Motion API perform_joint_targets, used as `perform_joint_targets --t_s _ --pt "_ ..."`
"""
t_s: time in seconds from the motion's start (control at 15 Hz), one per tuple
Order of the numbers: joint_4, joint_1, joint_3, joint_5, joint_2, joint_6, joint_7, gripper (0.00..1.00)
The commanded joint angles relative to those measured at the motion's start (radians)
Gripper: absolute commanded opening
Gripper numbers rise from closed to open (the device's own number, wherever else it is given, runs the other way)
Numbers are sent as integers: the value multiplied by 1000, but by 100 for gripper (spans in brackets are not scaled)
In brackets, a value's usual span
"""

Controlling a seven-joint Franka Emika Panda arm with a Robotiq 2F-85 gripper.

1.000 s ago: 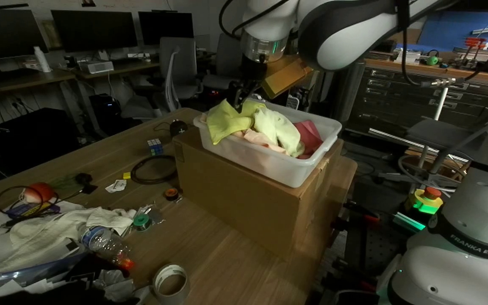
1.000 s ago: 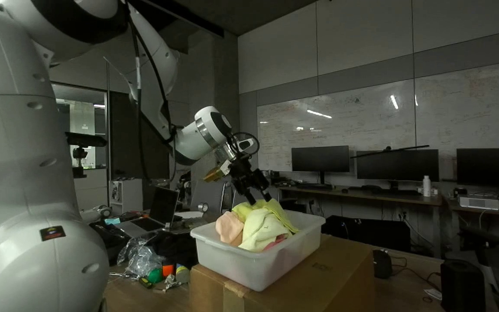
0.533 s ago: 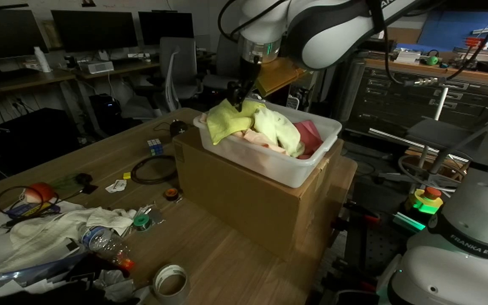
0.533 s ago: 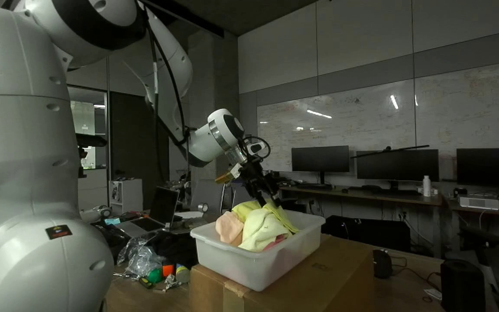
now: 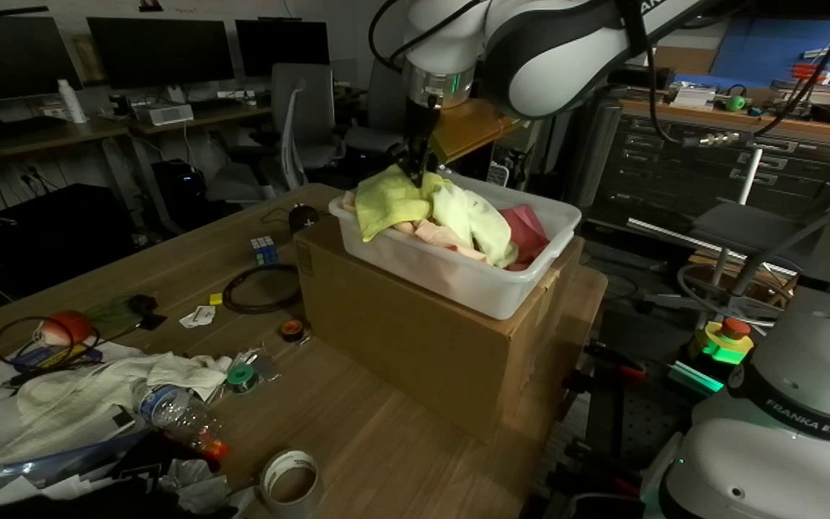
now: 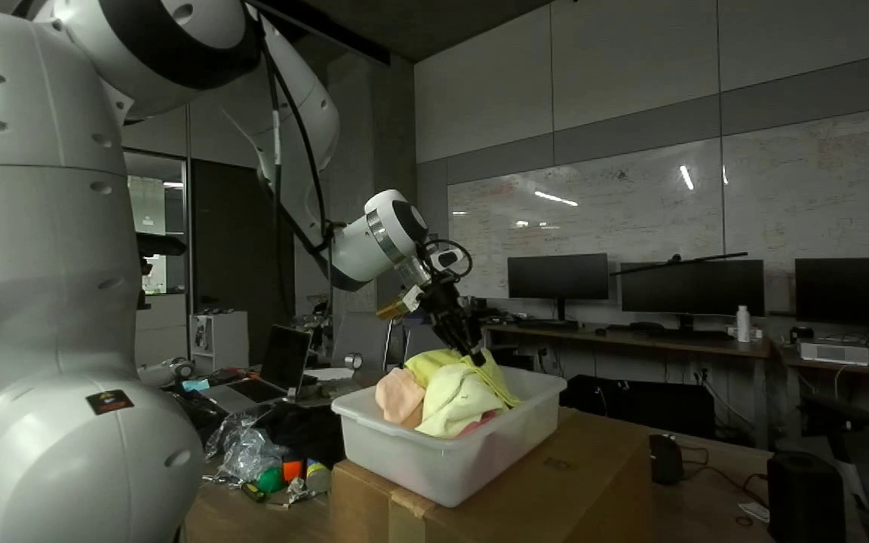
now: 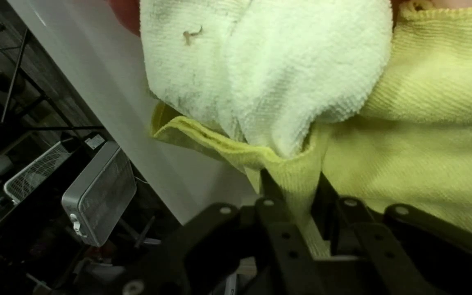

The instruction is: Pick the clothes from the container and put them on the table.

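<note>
A yellow cloth (image 5: 390,198) lies on top of the clothes in the white container (image 5: 444,277). My gripper (image 7: 295,186) has a fold of it pinched and bunched between its fingers in the wrist view. In an exterior view the gripper (image 6: 474,354) points down at the pile, its tips at the yellow cloth. Beside that cloth lies a pale white-green cloth (image 7: 268,69). A peach cloth (image 6: 399,400) and a red cloth (image 5: 527,234) are also in the container. The wooden table (image 5: 379,425) is below.
The container rests on a cardboard box (image 5: 415,346) that stands on the table. Around the box lie a cable coil (image 5: 228,292), a puzzle cube (image 5: 264,250), a tape roll (image 5: 271,476), a plastic bottle (image 5: 177,414) and other clutter.
My gripper has come down onto the yellow cloth and its fingers are closing on it. The cloth has bunched up and shifted slightly toward the fingers. The container has not moved.
</note>
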Motion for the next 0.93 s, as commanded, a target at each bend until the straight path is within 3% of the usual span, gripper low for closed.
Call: perform_joint_targets --t_s 0.0,0.13,0.33,0.87 --pt "22 26 -30 -14 11 5 23 6" --pt "17 30 -33 -2 -3 9 39 1" --pt "-5 32 -35 6 -47 33 83 3" --pt "-65 9 1 -6 -319 77 277 4"
